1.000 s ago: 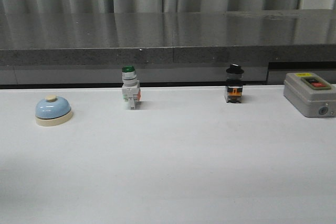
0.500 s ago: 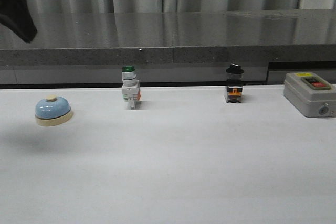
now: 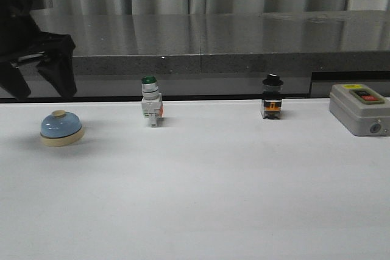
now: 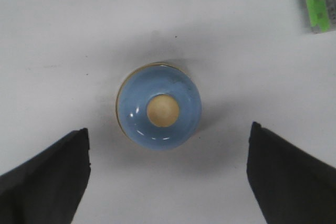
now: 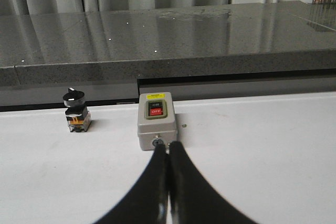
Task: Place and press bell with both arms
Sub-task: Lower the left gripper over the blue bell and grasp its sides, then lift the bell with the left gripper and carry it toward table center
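Front view: four items stand on the white table (image 3: 201, 199), namely one bell (image 3: 61, 128), one green-capped switch (image 3: 151, 101), one black-knobbed switch (image 3: 272, 97) and one grey box (image 3: 361, 109) with red and black buttons. Taking the bell as reference, the green-capped switch stands to its right and slightly farther back, the black-knobbed switch farther right, and the grey box farthest right. One arm is in frame: the left gripper (image 3: 38, 83) hangs above the bell and apart from it, jaws spread wide. Half a second ago only a dark corner of this gripper showed at the upper left; it now sits lower and closer to the bell, and the bell has not shifted. Left wrist view: the bell (image 4: 159, 107) sits on the table between the two dark fingers (image 4: 47, 182), clear of both, its cream knob facing the camera; a green-capped part at the frame edge is probably the same switch (image 4: 320, 6). Right wrist view: the right gripper (image 5: 168, 153) has its fingers pressed together with nothing between them, tips pointing at the grey box (image 5: 156, 120); the black-knobbed switch (image 5: 75, 110) stands beside that box, and the bell is out of frame.
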Controlling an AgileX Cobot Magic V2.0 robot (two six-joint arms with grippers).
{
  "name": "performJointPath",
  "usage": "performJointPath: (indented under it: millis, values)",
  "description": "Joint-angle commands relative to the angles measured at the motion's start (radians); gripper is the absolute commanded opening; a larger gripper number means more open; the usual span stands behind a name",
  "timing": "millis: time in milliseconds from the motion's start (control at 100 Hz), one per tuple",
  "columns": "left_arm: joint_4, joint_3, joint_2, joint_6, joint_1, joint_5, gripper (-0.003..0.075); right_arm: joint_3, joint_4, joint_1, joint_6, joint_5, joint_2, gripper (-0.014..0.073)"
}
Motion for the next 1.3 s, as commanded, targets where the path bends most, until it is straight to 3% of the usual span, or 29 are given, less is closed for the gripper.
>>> performJointPath:
  millis: [0, 280, 1290]
  values:
    - [-0.022, -0.049, -0.021, -0.001, -0.006, -0.010, 0.0578, -0.014, 0.003, -0.007, 0.003, -0.081, -0.020, -0.0061]
    - [-0.022, -0.063, 0.053, -0.001, -0.006, -0.026, 0.0547, -0.014, 0.003, -0.007, 0.003, -0.081, -0.020, -0.0061]
    - [-0.022, -0.071, 0.120, -0.001, -0.006, -0.091, 0.0546, -0.014, 0.003, -0.007, 0.003, -0.081, -0.020, -0.0061]
